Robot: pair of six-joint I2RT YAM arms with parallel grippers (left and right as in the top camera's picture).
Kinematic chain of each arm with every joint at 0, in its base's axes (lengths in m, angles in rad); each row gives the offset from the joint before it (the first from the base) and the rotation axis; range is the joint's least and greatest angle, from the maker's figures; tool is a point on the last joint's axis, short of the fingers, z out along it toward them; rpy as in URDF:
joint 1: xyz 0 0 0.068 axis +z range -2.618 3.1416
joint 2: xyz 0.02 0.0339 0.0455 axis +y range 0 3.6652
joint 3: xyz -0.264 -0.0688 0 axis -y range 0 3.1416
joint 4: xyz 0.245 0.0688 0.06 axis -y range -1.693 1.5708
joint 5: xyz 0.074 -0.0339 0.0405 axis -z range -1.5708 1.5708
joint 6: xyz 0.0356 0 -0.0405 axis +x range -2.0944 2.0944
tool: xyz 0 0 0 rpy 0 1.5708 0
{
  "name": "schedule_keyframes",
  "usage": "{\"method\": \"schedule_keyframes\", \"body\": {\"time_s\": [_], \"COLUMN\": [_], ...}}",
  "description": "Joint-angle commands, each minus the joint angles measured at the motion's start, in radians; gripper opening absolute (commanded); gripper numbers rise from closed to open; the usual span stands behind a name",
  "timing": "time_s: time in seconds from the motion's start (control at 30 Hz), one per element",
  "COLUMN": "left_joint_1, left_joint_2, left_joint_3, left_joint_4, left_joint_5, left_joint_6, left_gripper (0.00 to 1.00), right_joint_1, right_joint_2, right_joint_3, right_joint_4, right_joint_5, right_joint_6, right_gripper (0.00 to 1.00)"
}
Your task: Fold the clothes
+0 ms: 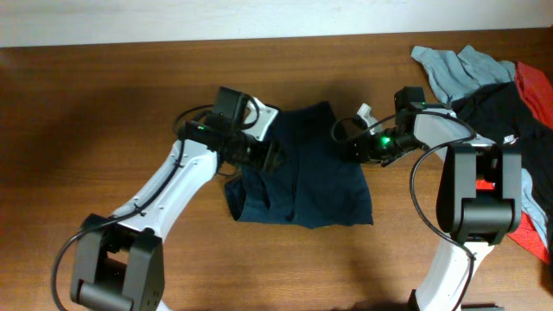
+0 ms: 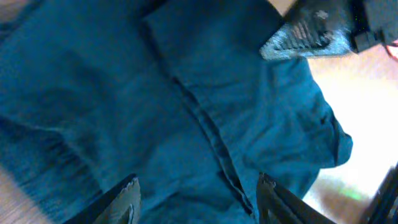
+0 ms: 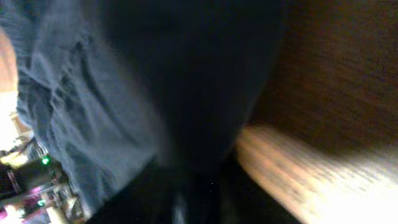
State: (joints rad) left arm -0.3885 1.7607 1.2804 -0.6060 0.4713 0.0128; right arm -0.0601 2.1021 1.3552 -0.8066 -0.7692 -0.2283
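the dark navy shorts [image 1: 315,177] lie spread but rumpled on the worktop [image 1: 86,104], between the left tool [image 1: 270,157] and the right tool [image 1: 370,149]. a seam crease runs beneath the left tool, and cloth bunches below it.

The shorts [image 1: 307,181] at the centre of the overhead frame are plain dark navy with no print. In the left wrist view they look a deeper teal blue. In the right wrist view they are slate blue at left and near black in the middle. The table [image 1: 86,104] is warm brown with a fine wood grain. A white wall strip [image 1: 173,17] runs along the top edge. At upper right lie a pale grey garment [image 1: 454,69], a black garment [image 1: 497,108] with a small white mark, and a bright red garment [image 1: 536,86]. The left arm [image 1: 173,186] and right arm [image 1: 471,190] are white with black joints and cables. A green light [image 1: 381,142] glows centre-right.
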Motion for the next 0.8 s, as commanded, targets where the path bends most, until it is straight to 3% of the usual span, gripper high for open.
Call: {"method": "schedule_keyframes", "body": {"time_s": [0.0,0.2,0.37,0.53,0.67,0.77], "left_joint_1": [-0.029,-0.031,-0.031,-0.031,-0.031,-0.031], "left_joint_2": [0.053,0.173,0.208,0.209,0.209,0.209], "left_joint_3": [-0.005,-0.005,-0.005,-0.005,-0.005,-0.005], "left_joint_4": [0.003,-0.017,-0.013,0.0,0.001,-0.001], "left_joint_5": [-0.042,-0.041,-0.041,-0.041,-0.041,-0.041], "left_joint_6": [0.045,0.045,0.045,0.045,0.045,0.045], "left_gripper": [0.59,0.59,0.59,0.59,0.59,0.59], "right_joint_1": [0.0,0.014,0.119,0.296,0.446,0.503], "right_joint_2": [-0.02,-0.219,-0.395,-0.38,-0.375,-0.375], "right_joint_3": [-0.003,-0.003,-0.003,-0.003,-0.003,-0.003], "right_joint_4": [-0.019,-0.085,-0.111,-0.112,-0.099,-0.094], "right_joint_5": [0.126,0.479,0.549,0.616,0.801,0.8], "right_joint_6": [0.085,0.235,0.238,0.319,0.433,0.517], "right_gripper": [0.04,0.04,0.04,0.04,0.04,0.04]}}
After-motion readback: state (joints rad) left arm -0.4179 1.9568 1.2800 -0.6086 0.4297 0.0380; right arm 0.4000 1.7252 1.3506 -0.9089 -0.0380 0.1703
